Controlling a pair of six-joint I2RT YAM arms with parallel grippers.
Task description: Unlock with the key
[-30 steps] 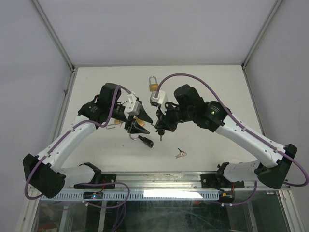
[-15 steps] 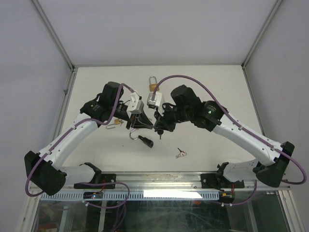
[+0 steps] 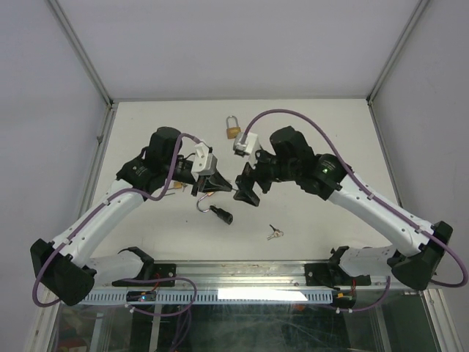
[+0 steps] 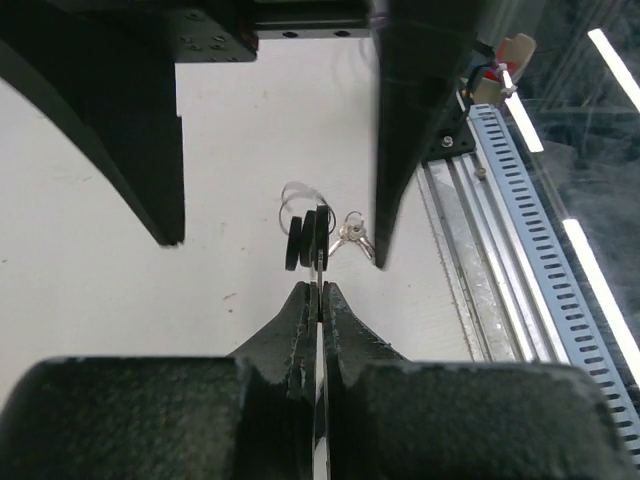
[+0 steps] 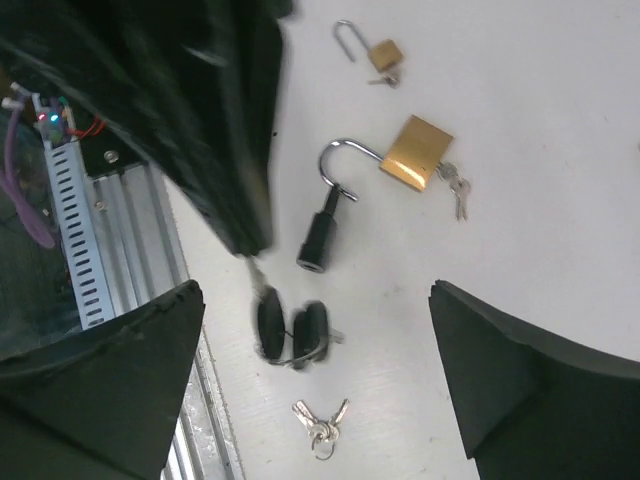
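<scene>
My left gripper (image 4: 318,288) is shut on the thin blade of a key; its black-headed mates (image 4: 308,238) dangle from the ring just past the tips, above the table. In the right wrist view the same key bunch (image 5: 290,328) hangs blurred below the left fingers (image 5: 215,120). My right gripper (image 5: 315,290) stands wide open around that bunch, touching nothing. Beyond it lies a brass padlock (image 5: 415,150) with its shackle swung open. A black cylinder lock (image 5: 320,235) rests against the shackle's end. From above, the two grippers (image 3: 214,183) (image 3: 245,192) face each other closely.
A small brass padlock (image 5: 383,52) with an open shackle lies farther off, and another brass padlock (image 3: 233,129) sits at the back of the table. A bunch of small silver keys (image 3: 274,233) lies near the front rail (image 5: 110,250).
The left gripper closed on the key while the right gripper, which had been shut on it, sprang open and drew back slightly to the right.
</scene>
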